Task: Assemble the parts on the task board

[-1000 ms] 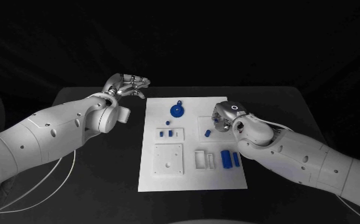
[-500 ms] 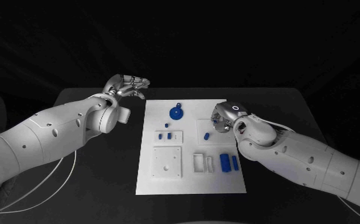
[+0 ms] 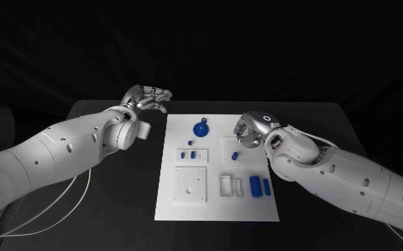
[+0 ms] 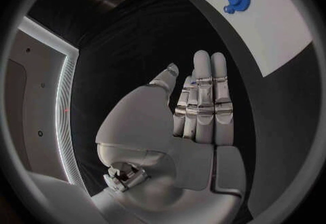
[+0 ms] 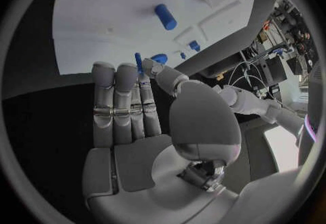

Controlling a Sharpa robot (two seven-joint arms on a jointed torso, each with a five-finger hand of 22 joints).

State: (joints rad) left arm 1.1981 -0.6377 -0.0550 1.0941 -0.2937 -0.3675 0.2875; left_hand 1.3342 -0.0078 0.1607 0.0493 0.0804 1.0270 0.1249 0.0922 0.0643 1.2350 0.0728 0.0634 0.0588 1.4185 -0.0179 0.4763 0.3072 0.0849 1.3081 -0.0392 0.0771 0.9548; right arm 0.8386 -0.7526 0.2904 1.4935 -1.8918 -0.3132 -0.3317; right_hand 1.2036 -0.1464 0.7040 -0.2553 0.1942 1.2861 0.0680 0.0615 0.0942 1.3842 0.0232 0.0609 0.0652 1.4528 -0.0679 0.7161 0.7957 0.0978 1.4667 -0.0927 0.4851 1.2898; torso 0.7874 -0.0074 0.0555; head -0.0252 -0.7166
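The right hand (image 3: 249,130) is seen over the right half of the white task board (image 3: 216,204), and a thin blue pin (image 5: 138,62) is pinched between its thumb and a fingertip in the right wrist view, while the remaining fingers (image 5: 116,104) are held straight and close together. The left hand (image 3: 148,98) is held above the black surface (image 3: 117,204) just beyond the board's far left corner; nothing is held in it, and in the left wrist view its fingers (image 4: 204,99) are seen extended side by side with the thumb set apart. On the board, a round blue gear-like disc (image 3: 201,128) is found near the far edge, with a very small blue piece (image 3: 190,143) just in front of it. Two small blue parts (image 3: 191,154) are seated in a white block at the board's left middle, and a short blue cylinder (image 3: 235,156) lies just beside the right hand. Nearer the robot, a square white plate (image 3: 190,184) is placed at the left, two open white rectangular boxes in the middle, and two longer blue cylinders (image 3: 260,184) lie side by side at the right.
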